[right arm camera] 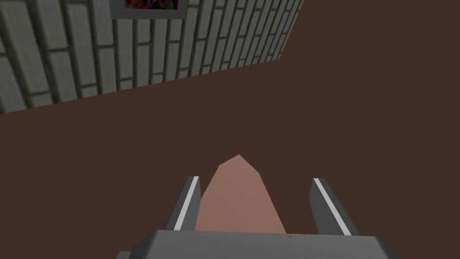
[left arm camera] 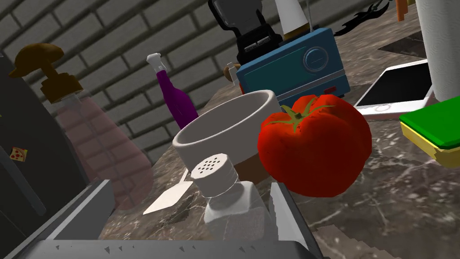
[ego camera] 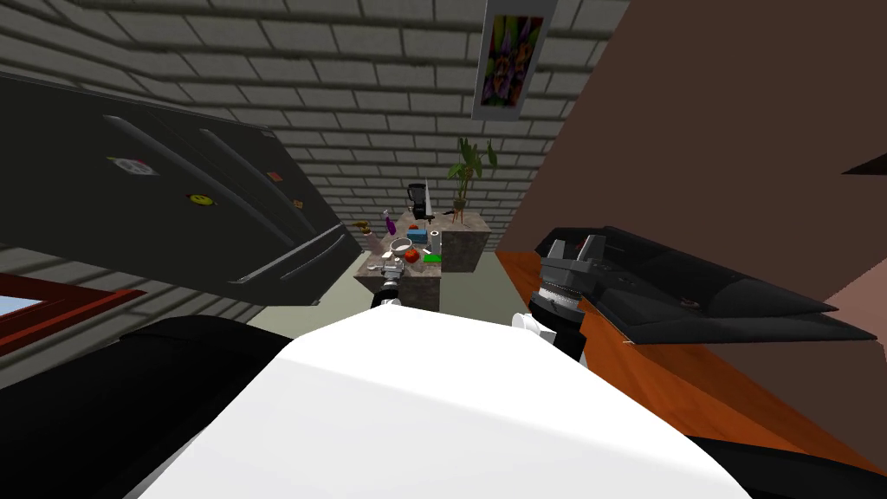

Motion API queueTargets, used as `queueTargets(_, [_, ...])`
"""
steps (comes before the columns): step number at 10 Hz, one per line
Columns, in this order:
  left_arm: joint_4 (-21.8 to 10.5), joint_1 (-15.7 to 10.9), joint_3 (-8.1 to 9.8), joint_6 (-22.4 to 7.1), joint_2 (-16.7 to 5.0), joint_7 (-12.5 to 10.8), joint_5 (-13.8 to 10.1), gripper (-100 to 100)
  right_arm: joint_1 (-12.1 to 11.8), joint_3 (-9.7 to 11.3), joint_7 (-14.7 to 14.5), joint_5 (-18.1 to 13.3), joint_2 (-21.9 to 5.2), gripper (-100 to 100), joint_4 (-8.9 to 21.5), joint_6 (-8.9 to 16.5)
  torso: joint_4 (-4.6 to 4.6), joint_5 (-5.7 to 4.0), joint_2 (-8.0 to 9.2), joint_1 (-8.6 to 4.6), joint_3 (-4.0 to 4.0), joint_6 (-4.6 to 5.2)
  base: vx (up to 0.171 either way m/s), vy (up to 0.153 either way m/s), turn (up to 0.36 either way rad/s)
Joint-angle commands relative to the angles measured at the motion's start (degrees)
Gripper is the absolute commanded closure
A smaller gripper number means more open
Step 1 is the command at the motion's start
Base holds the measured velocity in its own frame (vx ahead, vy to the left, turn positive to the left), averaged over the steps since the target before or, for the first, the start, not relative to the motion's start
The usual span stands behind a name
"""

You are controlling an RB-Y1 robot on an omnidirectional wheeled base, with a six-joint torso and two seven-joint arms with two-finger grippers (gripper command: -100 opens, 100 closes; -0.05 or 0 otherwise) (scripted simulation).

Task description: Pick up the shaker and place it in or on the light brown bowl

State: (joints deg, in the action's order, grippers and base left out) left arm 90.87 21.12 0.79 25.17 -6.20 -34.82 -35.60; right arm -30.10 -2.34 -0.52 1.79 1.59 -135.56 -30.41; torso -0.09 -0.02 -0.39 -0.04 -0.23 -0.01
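Note:
A clear shaker [left arm camera: 227, 198] with a white holed cap stands on the marble counter [left arm camera: 395, 189], between the fingers of my left gripper [left arm camera: 191, 186]. The gripper is open; the shaker is close to one finger [left arm camera: 285, 211] and far from the other. Just behind the shaker is the bowl [left arm camera: 224, 128], with a white rim and a light brown base, and a red tomato [left arm camera: 314, 144] touches its side. In the head view the left gripper [ego camera: 391, 273] is at the counter's near edge, with the bowl [ego camera: 400, 245] beyond it. My right gripper [ego camera: 576, 251] is raised and open, away from the counter.
Around the bowl stand a pink soap dispenser [left arm camera: 96, 135], a purple bottle [left arm camera: 175, 96], a blue box-like appliance [left arm camera: 296, 67], a phone [left arm camera: 395, 87], a green and yellow sponge [left arm camera: 433, 130] and a black blender [left arm camera: 245, 24]. A black fridge [ego camera: 173, 208] is to the left.

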Motion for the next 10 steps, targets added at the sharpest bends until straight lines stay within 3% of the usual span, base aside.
queueTargets(1, [-1.2,-0.8,0.47,-0.1,1.9,-0.2,-0.5,-100,0.0,0.0,0.0,0.0,0.0,0,0.0,0.0,0.0,0.0,0.0,0.0,0.0,0.0,0.062,-0.019,0.123])
queueTargets(5, [-2.7,-2.0,1.26,-0.3,8.0,-0.3,-1.2,-100,0.0,0.0,0.0,0.0,0.0,0,0.0,0.0,0.04,0.03,0.18,0.13,0.1,0.01,0.042,0.003,0.074])
queueTargets(6, [-2.8,-2.1,1.32,-0.3,8.9,-0.3,-1.3,-100,0.0,0.0,0.0,0.0,0.0,0,0.0,0.0,0.05,0.03,0.22,0.16,0.13,0.02,0.017,0.007,0.017])
queueTargets(7, [-2.8,-2.1,1.3,-0.3,8.1,-0.4,-1.3,-100,0.0,0.0,0.0,0.0,0.0,0,0.0,0.0,0.06,0.03,0.27,0.15,0.15,0.02,0.007,0.001,0.001])
queueTargets(8, [-2.8,-2.1,1.3,-0.3,8.2,-0.4,-1.3,0,0.0,0.0,0.0,0.0,0.0,0,0.0,0.0,0.07,0.03,0.31,0.14,0.18,0.02,0.0,0.0,0.0])
queueTargets(9, [-4.1,-3.9,2.67,-1.0,7.4,-0.5,-1.8,-100,0.0,0.0,0.0,0.0,0.0,0,0.0,0.0,0.07,0.03,0.34,0.14,0.19,0.02,-0.014,-0.018,-0.041])
queueTargets(10, [-5.4,-5.7,4.03,-1.6,6.6,-0.6,-2.3,-100,0.0,0.0,0.0,0.0,0.0,0,0.0,0.0,0.08,0.02,0.38,0.1,0.22,0.03,-0.04,-0.045,-0.075])
